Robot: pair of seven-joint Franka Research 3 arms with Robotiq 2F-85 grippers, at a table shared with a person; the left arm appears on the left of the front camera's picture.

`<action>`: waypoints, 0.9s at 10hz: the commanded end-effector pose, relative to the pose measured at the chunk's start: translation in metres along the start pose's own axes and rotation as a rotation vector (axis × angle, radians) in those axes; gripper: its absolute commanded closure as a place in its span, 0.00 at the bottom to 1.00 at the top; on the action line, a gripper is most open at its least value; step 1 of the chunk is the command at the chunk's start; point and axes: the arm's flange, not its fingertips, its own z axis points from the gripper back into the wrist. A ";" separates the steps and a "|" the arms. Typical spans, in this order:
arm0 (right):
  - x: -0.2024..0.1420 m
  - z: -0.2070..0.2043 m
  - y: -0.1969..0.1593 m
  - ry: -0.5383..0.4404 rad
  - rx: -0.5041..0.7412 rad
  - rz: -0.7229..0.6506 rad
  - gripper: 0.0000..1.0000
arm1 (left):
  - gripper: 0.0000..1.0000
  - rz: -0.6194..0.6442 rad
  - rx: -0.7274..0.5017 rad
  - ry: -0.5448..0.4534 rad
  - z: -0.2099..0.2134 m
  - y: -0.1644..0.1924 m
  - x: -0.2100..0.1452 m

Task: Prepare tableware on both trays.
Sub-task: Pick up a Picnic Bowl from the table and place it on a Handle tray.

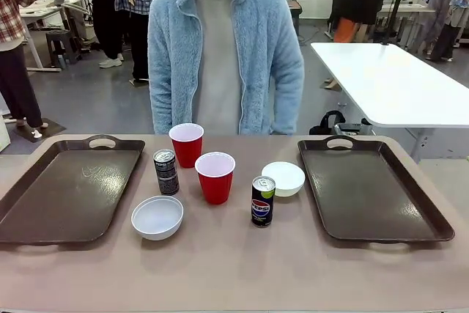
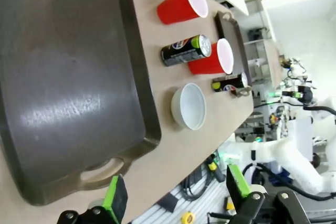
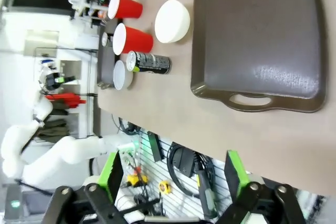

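Sitting between the trays: all six pieces, both claws wide

Left tray (image 1: 44,203) and right tray (image 1: 374,188) are lying flat at the two ends of the table (image 1: 242,269), and a person (image 1: 223,56) is standing at the far side. Far cup (image 1: 186,144) and near cup (image 1: 215,177) are standing upright mid-table, the grey can (image 1: 166,172) standing just left of the near cup. Left bowl (image 1: 157,218) is sitting in front of the grey can, near the left tray. Pepsi can (image 1: 262,201) is standing right of the near cup, with the right bowl (image 1: 283,179) just behind it, beside the right tray. Left claw (image 2: 176,192) is hanging wide, gripping nothing, off the left tray's near handle. Right claw (image 3: 173,174) is hanging equally wide and gripping nothing, off the right tray's near handle.
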 end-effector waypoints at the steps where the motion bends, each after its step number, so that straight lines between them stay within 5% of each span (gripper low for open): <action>1: 0.001 0.000 0.000 -0.002 0.001 -0.020 0.00 | 0.00 0.018 -0.010 0.006 0.001 0.004 -0.003; 9: 0.001 0.000 0.000 -0.002 0.001 -0.020 0.00 | 0.00 0.018 -0.010 0.006 0.001 0.004 -0.003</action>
